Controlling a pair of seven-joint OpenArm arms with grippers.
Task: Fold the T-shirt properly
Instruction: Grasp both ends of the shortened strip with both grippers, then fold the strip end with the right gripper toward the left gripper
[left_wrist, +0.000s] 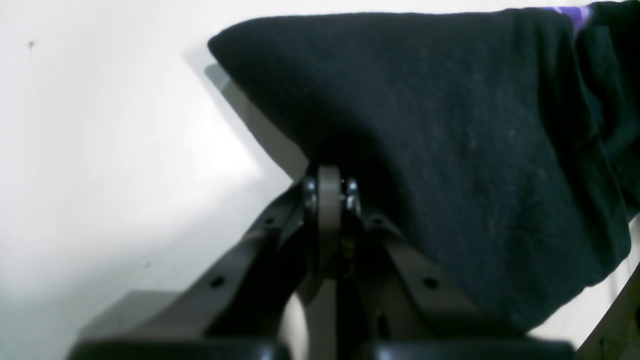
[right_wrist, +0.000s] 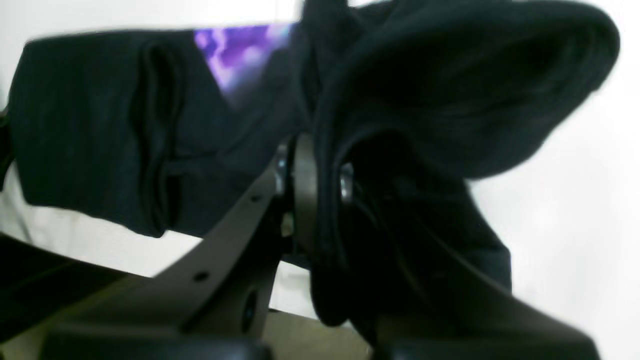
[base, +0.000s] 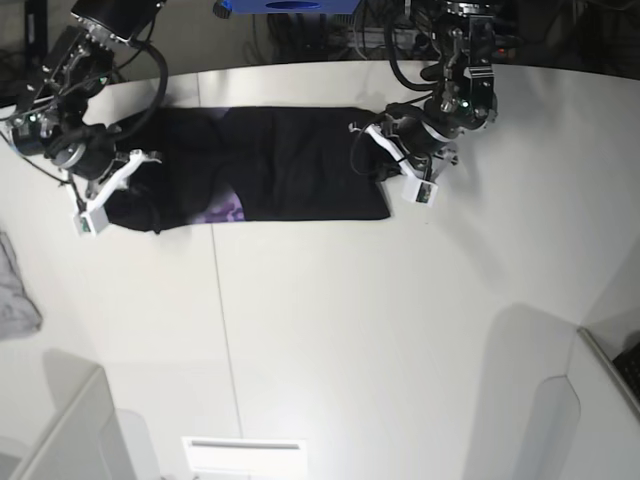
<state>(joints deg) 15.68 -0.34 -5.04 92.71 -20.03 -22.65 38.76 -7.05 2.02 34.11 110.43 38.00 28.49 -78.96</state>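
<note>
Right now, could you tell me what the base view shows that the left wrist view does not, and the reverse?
Only the base view shows the whole T-shirt stretched long across the white table, the right hand at its far end, and a grey cloth at the table's edge. Only the left wrist view shows the left hand close up, shut on the shirt's edge. Both show the black fabric with a bit of purple print.
</note>
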